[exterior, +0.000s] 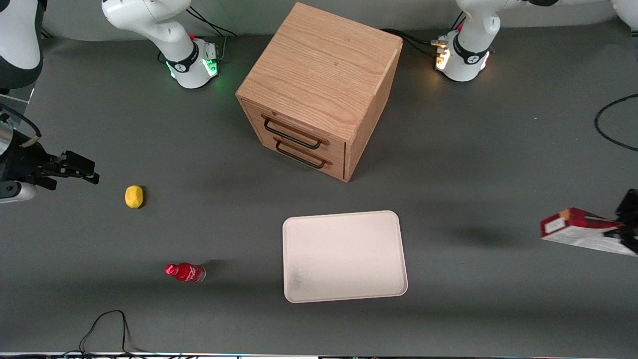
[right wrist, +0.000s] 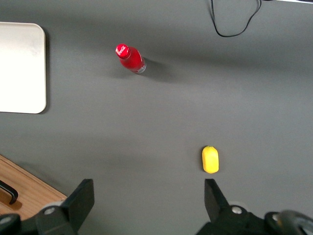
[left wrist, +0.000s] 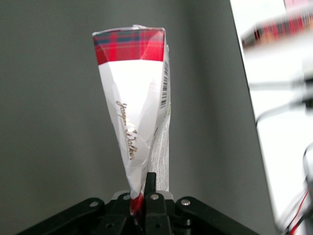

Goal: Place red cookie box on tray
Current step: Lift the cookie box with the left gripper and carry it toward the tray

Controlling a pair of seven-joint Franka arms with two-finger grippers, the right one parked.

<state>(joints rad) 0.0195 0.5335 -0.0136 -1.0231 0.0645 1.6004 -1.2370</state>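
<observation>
A: How is the gripper [exterior: 625, 230] seen?
B: At the front view's right edge, clamped on one end of the box [exterior: 578, 231], which is held off the table.

A: What is left?
B: The tray [exterior: 344, 256], lower centre, is bare; the carry and release remain.

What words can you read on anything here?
"Joyce Walker" maybe: thin script on the white side of the red cookie box, too slanted to be sure.
Small print and barcode on the box edge: too small to read.
White logo on the red bottle: too small to read.
The pincer is shut on the box's end, toward the working arm's end of the table from the tray.
</observation>
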